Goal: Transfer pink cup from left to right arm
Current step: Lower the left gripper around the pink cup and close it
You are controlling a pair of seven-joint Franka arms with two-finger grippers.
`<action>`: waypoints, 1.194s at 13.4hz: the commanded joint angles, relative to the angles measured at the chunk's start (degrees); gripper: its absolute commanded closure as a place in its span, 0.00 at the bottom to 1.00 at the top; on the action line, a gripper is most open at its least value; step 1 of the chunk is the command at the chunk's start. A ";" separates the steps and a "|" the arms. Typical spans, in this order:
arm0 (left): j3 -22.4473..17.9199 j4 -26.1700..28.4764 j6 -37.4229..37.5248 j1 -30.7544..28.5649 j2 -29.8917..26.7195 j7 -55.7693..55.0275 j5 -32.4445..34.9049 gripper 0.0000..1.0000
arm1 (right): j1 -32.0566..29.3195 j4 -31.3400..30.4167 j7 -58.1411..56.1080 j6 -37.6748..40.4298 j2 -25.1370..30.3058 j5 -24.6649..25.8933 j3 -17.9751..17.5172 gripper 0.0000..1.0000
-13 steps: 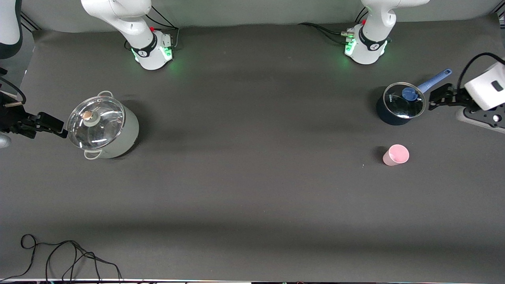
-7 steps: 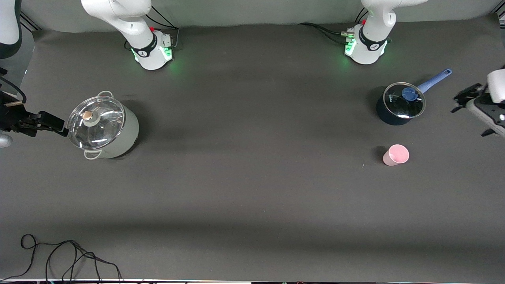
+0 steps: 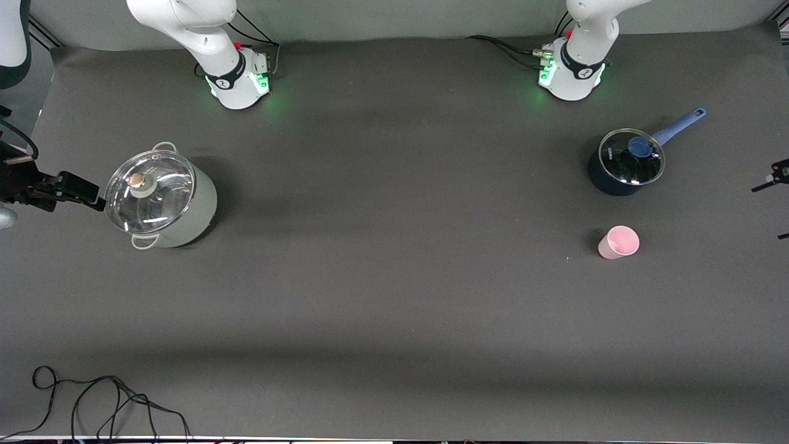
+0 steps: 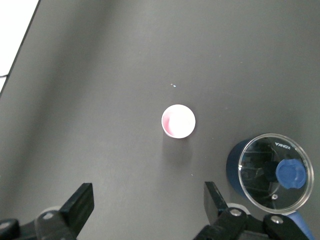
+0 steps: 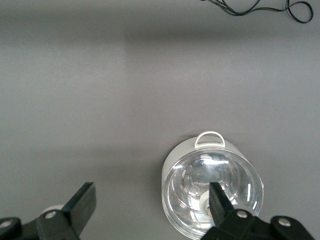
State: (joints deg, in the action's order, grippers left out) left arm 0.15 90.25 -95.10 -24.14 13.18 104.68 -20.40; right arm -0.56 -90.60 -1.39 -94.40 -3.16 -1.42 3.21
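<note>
We are seeing the pink cup (image 3: 618,242) standing upright, mouth up, at the left arm's end of the table, nearer the camera than the blue pan (image 3: 625,163). The left gripper (image 4: 145,205) is hanging above it, spread wide and empty. The right gripper (image 5: 150,207) is waiting, also wide open, over the white pot (image 3: 161,200). We are reading "KONKA" on the pan's lid.

The tabletop (image 3: 394,296) is a plain dark grey. The pink cup (image 3: 618,242) is a pale, unpatterned pink, paler inside. The saucepan (image 3: 624,162) is dark navy with a clear glass lid, a blue knob and a lighter blue handle. The large pot (image 3: 161,202) is pale grey-green with a clear glass lid and a tan knob. A black cable (image 3: 92,401) lies on the tabletop. Both arms are white with green lights at their bases. The left end effector (image 4: 147,210) and the right end effector (image 5: 150,207) are black.
</note>
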 commanded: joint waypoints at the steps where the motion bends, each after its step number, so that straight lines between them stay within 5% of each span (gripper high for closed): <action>1: 0.64 -6.92 5.26 -5.46 8.68 10.86 -6.82 0.02 | -0.06 0.78 0.34 0.97 0.08 1.07 -0.31 0.00; 6: 1.08 -14.56 14.57 -12.77 24.58 24.31 -17.98 0.02 | -0.06 0.78 0.42 0.97 0.17 0.98 -0.40 0.00; 12: 1.17 -14.84 17.14 -15.50 40.41 38.21 -30.03 0.02 | -0.14 0.69 0.42 0.97 0.17 0.54 -0.31 0.00; 16: 1.34 -14.23 17.32 -15.50 45.88 41.91 -33.29 0.02 | -0.14 0.69 0.42 0.97 0.08 0.45 -0.22 0.00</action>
State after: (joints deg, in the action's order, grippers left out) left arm 1.12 78.02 -79.87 -39.17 57.09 145.12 -52.14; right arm -0.56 -90.60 -1.39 -94.31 -3.16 -1.42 3.16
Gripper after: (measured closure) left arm 0.022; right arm 0.000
